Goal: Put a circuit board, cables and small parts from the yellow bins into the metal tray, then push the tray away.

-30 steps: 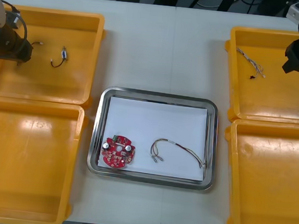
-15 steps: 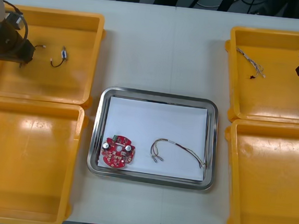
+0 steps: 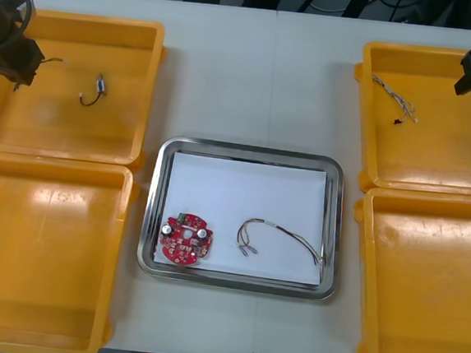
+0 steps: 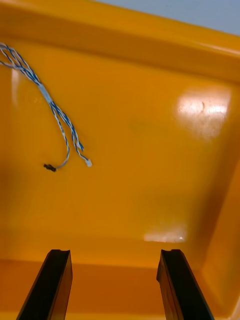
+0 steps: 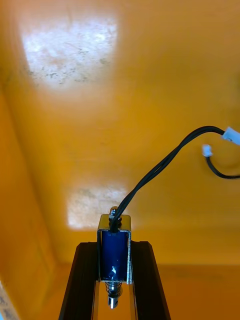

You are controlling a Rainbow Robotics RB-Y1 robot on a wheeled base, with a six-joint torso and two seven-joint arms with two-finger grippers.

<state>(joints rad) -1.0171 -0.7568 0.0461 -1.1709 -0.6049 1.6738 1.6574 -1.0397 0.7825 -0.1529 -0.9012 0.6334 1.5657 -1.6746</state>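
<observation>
At the tabletop's far left corner, above a yellow plastic bin, the left gripper pinches a small blue-and-silver metal part trailing black cable, while the right gripper, fingers spread, hangs over the far-right corner bin near a twisted blue-and-white cable.

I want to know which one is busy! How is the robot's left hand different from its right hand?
The left hand is shut on a small metal part with a black cable; the right hand is open and holds nothing. The left hand hangs over the far left bin, the right hand over the far right bin, near a blue and white cable. Both have black fingers.
</observation>
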